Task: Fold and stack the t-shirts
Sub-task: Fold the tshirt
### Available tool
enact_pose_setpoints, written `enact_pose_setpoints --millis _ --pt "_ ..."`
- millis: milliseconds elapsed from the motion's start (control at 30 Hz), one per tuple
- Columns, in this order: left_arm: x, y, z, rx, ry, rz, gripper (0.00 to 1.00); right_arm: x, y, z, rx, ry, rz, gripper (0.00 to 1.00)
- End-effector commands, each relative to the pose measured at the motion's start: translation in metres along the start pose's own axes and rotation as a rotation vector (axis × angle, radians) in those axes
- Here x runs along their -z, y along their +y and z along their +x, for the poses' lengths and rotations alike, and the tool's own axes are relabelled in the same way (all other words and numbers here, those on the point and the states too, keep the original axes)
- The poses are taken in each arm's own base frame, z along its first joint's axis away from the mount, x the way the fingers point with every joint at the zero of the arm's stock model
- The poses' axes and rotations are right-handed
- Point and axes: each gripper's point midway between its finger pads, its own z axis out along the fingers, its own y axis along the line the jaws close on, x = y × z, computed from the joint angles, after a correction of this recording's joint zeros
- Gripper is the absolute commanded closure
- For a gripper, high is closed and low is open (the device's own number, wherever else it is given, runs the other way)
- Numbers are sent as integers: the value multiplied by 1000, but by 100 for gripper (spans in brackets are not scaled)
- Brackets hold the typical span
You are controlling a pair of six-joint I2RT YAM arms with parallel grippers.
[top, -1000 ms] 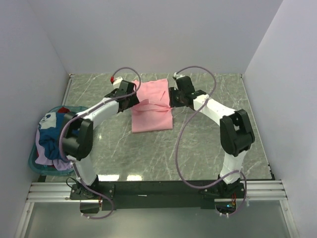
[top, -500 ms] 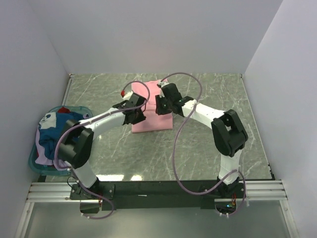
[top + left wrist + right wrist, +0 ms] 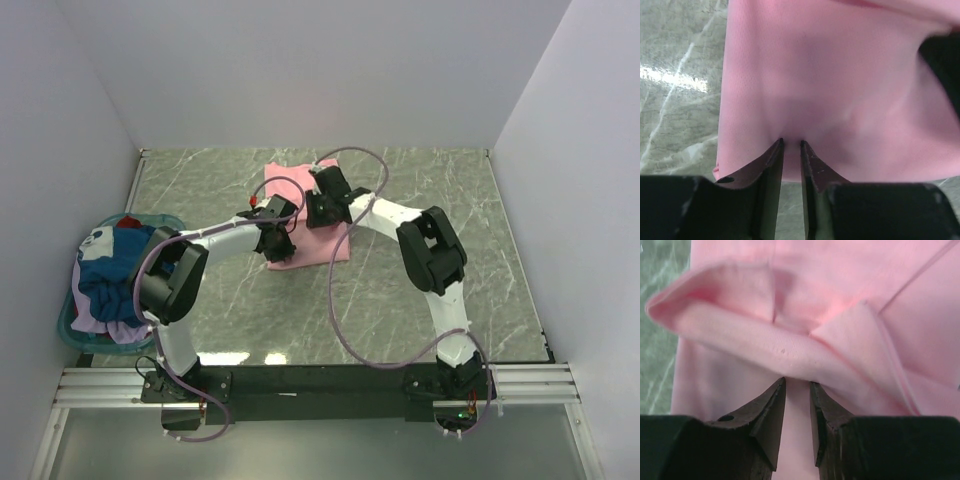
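Observation:
The light pink t-shirt (image 3: 291,180) lies partly folded at the back middle of the marble table. My left gripper (image 3: 276,243) sits at its near left corner. In the left wrist view the narrow jaws are slightly apart just over the pink cloth (image 3: 830,75). My right gripper (image 3: 320,212) rests on the shirt's middle, slightly open at a rolled fold of pink cloth (image 3: 740,325) that bulges above its tips (image 3: 797,382). The other t-shirts (image 3: 108,280), blue, white, red and purple, lie bunched in the basket at the left.
The teal plastic basket (image 3: 63,325) stands at the table's left edge beside the left arm's base. Purple cables loop over both arms. White walls close in the table at the back and both sides.
Both grippers moved inward from the shirt's sides and towards each other, partly closing over the pink cloth. The shirt still looks about as wide under them.

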Motion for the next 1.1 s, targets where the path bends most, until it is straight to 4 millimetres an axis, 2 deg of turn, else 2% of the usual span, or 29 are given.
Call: enact_pose_setpoints --millis 0,33,100,133,167,200,233,333,400,433,467,500,533,567,600,633,667,700,733,800,833,900,933,1000,1067 --pt "-9 20 29 -14 107 -57 73 -5 -18 -31 -55 -45 45 66" --pt "-9 20 31 -16 112 -57 73 -3 -15 -52 -60 -82 39 66" --pt "-9 22 34 -17 123 -54 73 -12 -26 -59 -70 -71 60 62" --pt "-9 22 35 -18 126 -50 74 -8 -23 -84 -67 -120 51 61" --pt "-8 22 36 -20 128 -48 74 -16 -26 -86 -66 -119 55 61" --pt "-7 23 36 -21 126 -44 74 -14 -31 -94 -71 -125 59 60" --pt "-6 24 37 -19 126 -46 74 -7 -25 -117 -65 -172 39 60" --pt "-2 25 38 -17 122 -40 73 4 -20 -135 -69 -192 -4 58" --pt "3 21 33 -16 111 -23 73 25 -13 -145 -77 -222 -33 57" --pt "4 19 30 -16 102 -19 72 24 -12 -124 -88 -174 -62 56" --pt "7 16 27 -13 93 -12 71 49 -2 -133 -103 -209 -102 56" --pt "13 9 18 -10 68 7 70 59 3 -134 -109 -235 -136 56" --pt "17 7 14 -9 60 10 69 55 -1 -103 -130 -173 -145 56" --pt "21 4 9 -5 46 19 68 82 14 -106 -135 -193 -212 55" --pt "30 -3 1 0 20 43 67 91 20 -102 -137 -199 -253 55" --pt "35 -5 -5 6 0 50 65 90 17 -76 -152 -149 -267 55" --pt "39 -7 -9 7 -19 56 64 109 27 -76 -161 -168 -308 54" --pt "48 -11 -15 12 -42 79 64 117 38 -70 -154 -165 -384 53" --pt "51 -11 -19 13 -60 84 64 117 39 -50 -170 -123 -406 53" --pt "59 -13 -26 17 -93 102 64 130 50 -39 -184 -92 -481 52" --pt "61 -12 -30 25 -109 108 64 132 52 -26 -209 -63 -503 52" --pt "61 -12 -34 41 -117 128 65 134 56 -18 -218 -59 -548 51" --pt "60 -12 -35 52 -121 143 67 130 52 -5 -240 -28 -539 50" --pt "50 -6 -35 86 -102 164 69 120 50 1 -257 -12 -542 50" --pt "41 5 -39 118 -85 158 71 111 47 16 -304 44 -570 50"
